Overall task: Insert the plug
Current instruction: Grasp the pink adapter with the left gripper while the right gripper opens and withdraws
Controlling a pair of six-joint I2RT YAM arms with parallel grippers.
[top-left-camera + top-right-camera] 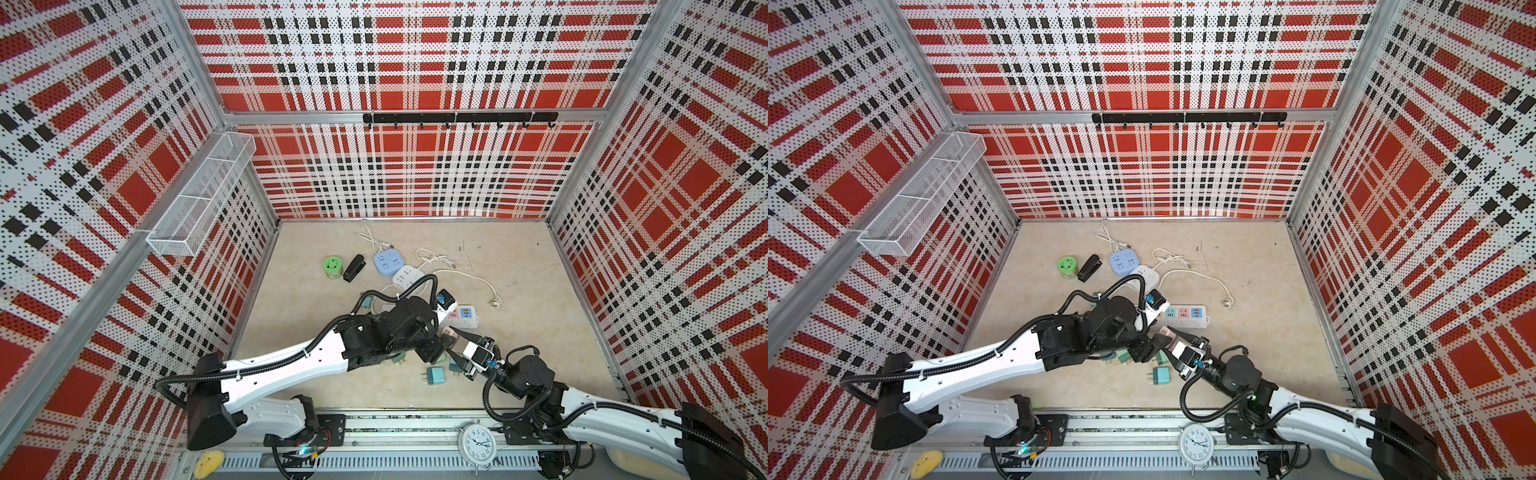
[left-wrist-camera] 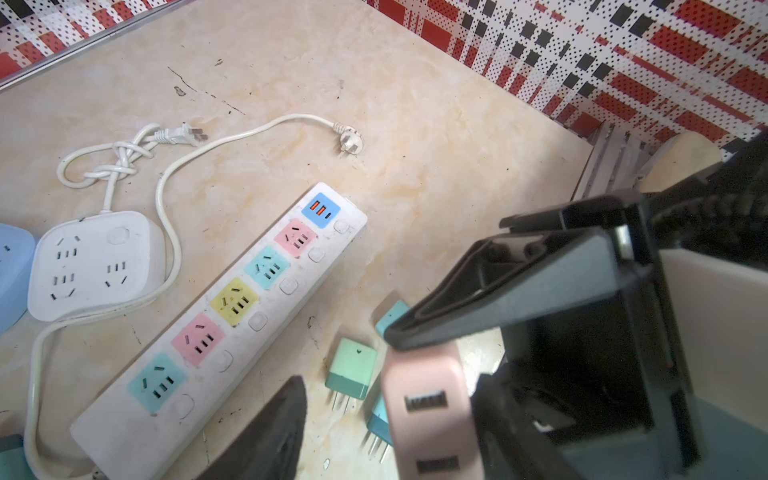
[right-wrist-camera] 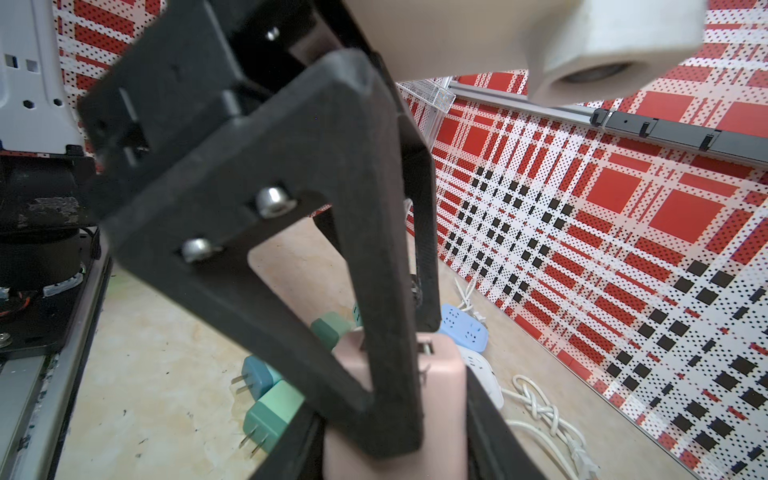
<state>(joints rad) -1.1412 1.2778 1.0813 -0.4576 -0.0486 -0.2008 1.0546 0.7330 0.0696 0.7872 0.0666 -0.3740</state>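
Note:
A pink plug (image 2: 428, 407) with two USB ports hangs above the floor, and my right gripper (image 3: 395, 415) is shut on it. My left gripper (image 2: 390, 380) stands open around the same plug. One of its fingers (image 2: 270, 428) is still apart from the plug's side. In both top views the two grippers (image 1: 442, 347) (image 1: 455, 341) meet over the plug (image 1: 1169, 334), near the front of the floor. The long white power strip (image 2: 232, 307) with coloured sockets lies just behind them (image 1: 463, 313).
Loose green and blue plugs (image 2: 351, 368) (image 1: 435, 375) lie on the floor under the grippers. A white square socket block (image 1: 409, 276), a blue one (image 1: 389, 262), a green round socket (image 1: 333, 267) and a black stapler (image 1: 354, 268) lie further back. A white cable (image 1: 478, 278) loops to the right.

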